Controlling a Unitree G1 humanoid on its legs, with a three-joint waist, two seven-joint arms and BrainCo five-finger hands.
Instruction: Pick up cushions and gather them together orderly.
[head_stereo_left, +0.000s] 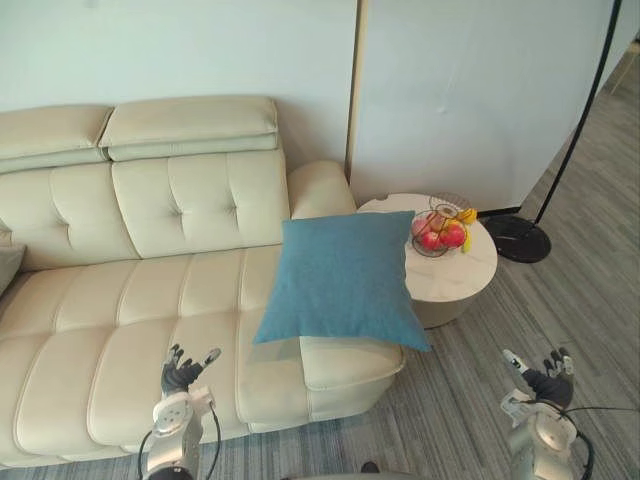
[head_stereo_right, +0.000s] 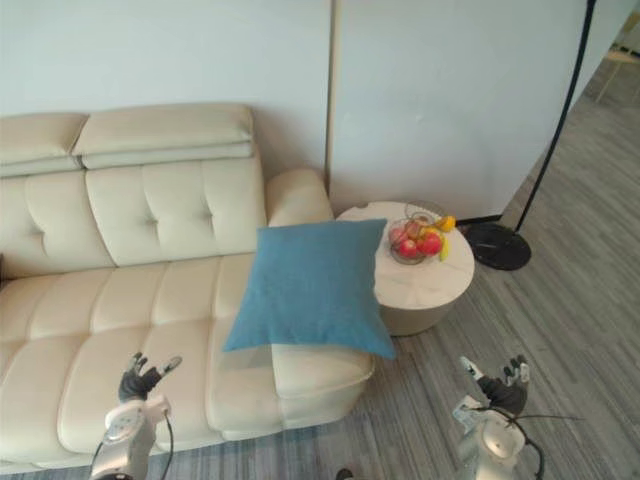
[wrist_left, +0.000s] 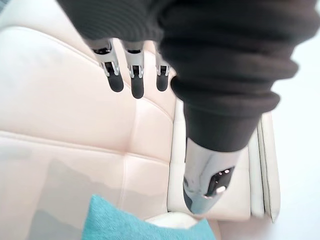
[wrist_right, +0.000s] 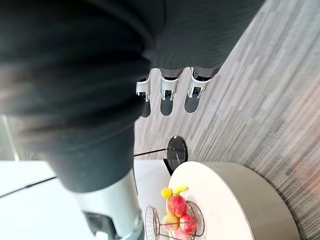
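Observation:
A blue square cushion (head_stereo_left: 343, 279) lies tilted on the right end of the cream leather sofa (head_stereo_left: 120, 300), its right corner hanging past the seat edge toward the round side table (head_stereo_left: 470, 270). A corner of the cushion (wrist_left: 125, 222) also shows in the left wrist view. My left hand (head_stereo_left: 186, 373) hovers open over the sofa's front seat, well to the left of and nearer than the cushion. My right hand (head_stereo_left: 546, 376) is open above the grey floor, nearer than the side table. Both hands hold nothing.
On the side table stands a wire basket of fruit (head_stereo_left: 440, 232). A floor lamp's black base (head_stereo_left: 522, 240) and thin pole stand right of the table. A grey cushion's edge (head_stereo_left: 8, 262) peeks in at the sofa's far left. Grey carpet (head_stereo_left: 560, 300) lies open to the right.

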